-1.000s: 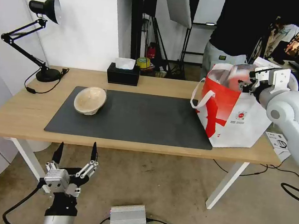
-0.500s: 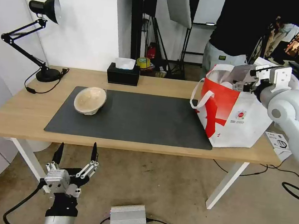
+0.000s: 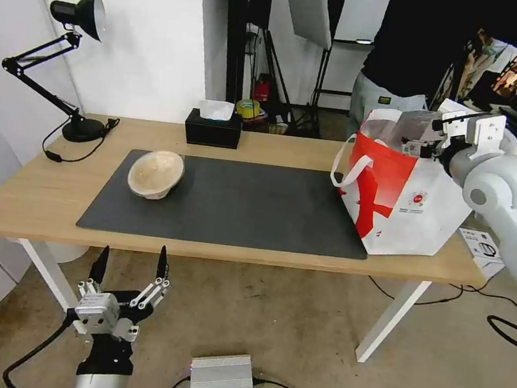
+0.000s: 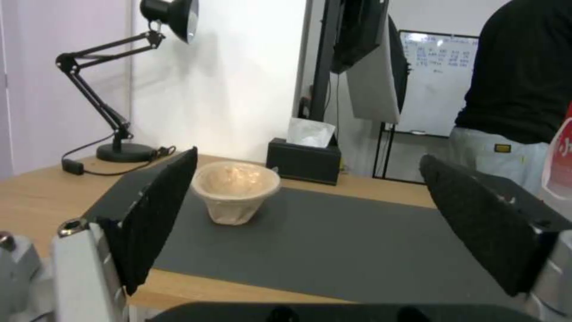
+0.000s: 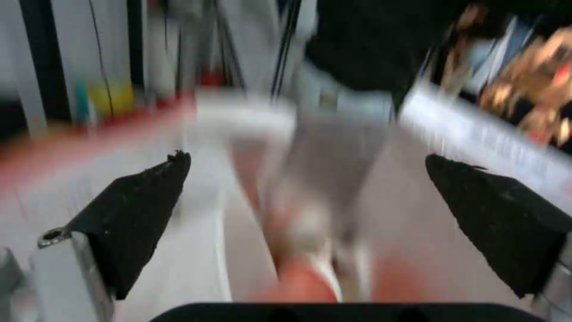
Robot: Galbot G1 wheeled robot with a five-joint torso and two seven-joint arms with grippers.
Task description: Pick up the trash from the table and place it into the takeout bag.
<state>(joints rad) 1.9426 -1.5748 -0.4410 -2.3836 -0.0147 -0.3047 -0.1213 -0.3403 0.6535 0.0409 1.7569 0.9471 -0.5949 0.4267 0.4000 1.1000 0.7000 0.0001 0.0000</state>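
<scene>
Above takeout bag: right tool, spread.

A white wall stands behind, a black desk lamp before it; dark stands and a whiteboard fill the back; the floor is bare grey concrete with cables

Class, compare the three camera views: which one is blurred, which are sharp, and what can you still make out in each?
Right wrist view: heavily smeared, yet the two dark fingers stand wide apart. Left wrist view: sharp on the tan pulp bowl and tissue box. Head view: crisp throughout; the takeout bag and desk lamp read clearly.
</scene>
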